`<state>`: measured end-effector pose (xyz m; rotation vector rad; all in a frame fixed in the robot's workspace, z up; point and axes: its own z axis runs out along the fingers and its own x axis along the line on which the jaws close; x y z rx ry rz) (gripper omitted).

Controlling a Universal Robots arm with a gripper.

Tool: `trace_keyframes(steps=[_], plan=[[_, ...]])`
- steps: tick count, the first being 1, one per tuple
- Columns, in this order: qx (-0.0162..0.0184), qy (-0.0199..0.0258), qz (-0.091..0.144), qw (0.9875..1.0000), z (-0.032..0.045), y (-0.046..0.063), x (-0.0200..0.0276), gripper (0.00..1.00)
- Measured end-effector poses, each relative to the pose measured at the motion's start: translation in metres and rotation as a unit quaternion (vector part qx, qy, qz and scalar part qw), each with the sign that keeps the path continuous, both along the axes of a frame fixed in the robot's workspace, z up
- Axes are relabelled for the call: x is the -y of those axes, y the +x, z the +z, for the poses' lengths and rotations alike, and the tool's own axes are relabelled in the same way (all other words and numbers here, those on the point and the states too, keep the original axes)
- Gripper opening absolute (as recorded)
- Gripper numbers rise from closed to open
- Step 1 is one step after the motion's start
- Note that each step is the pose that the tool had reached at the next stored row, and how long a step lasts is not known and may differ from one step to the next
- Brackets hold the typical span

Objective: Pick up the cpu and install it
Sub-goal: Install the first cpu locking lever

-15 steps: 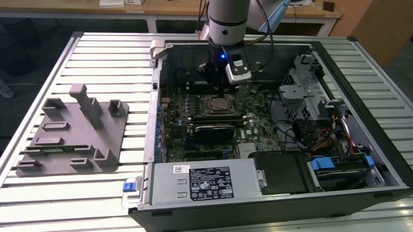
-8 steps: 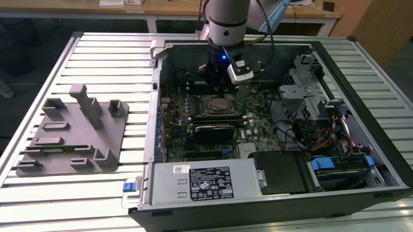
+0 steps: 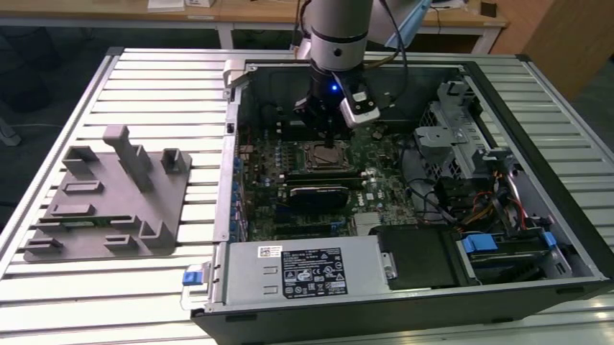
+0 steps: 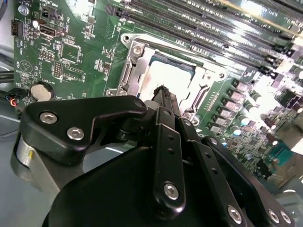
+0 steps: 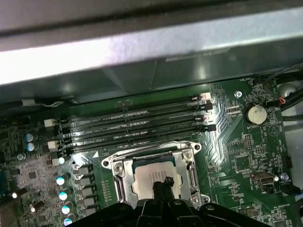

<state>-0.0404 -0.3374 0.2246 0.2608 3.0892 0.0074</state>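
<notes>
Hand [image 4: 163,92] over cpu [image 4: 171,78] (in socket [image 4: 135,59])

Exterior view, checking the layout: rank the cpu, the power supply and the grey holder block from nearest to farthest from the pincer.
1. cpu, in its socket right under the pincer.
2. power supply, at the case's near edge.
3. grey holder block, outside the case, exterior view's left.

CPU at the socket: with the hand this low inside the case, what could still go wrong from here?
1. The cpu lies in the socket frame with the hand directly over its middle; extra downward push could damage the socket beneath.
2. Whether the chip sits square in the frame cannot be told here; a slight skew might keep it from seating.
3. The memory slots run close beside the socket, so sideways drift could knock them.
</notes>
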Motion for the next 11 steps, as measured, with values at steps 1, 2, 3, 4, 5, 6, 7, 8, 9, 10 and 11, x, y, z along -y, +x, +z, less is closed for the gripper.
trace_keyframes(steps=[1, 2, 3, 4, 5, 6, 7, 8, 9, 10, 11], plan=[[0.0, 0.0, 0.002, 1.0, -0.0001, 0.0, 0.0009, 0.11], [0.0, -0.0001, 0.003, 1.0, -0.0001, -0.0001, 0.0019, 0.11], [0.0, -0.0002, 0.005, 1.0, -0.0002, -0.0001, 0.0029, 0.11], [0.0, -0.0003, 0.006, 1.0, -0.0002, -0.0002, 0.0039, 0.11], [0.0, -0.0004, 0.008, 1.0, -0.0002, -0.0002, 0.0049, 0.11], [0.0, -0.0005, 0.009, 1.0, -0.0003, -0.0003, 0.0059, 0.11], [0.0, -0.0006, 0.011, 0.9999, -0.0003, -0.0004, 0.007, 0.11], [0.0, -0.0007, 0.012, 0.9999, -0.0003, -0.0006, 0.0081, 0.11], [0.0, -0.0008, 0.013, 0.9999, -0.0003, -0.0008, 0.0091, 0.11], [0.0001, -0.0007, 0.015, 0.9999, -0.0003, -0.0011, 0.0097, 0.11], [0.0001, -0.0007, 0.015, 0.9999, -0.0003, -0.0011, 0.0098, 0.11]])
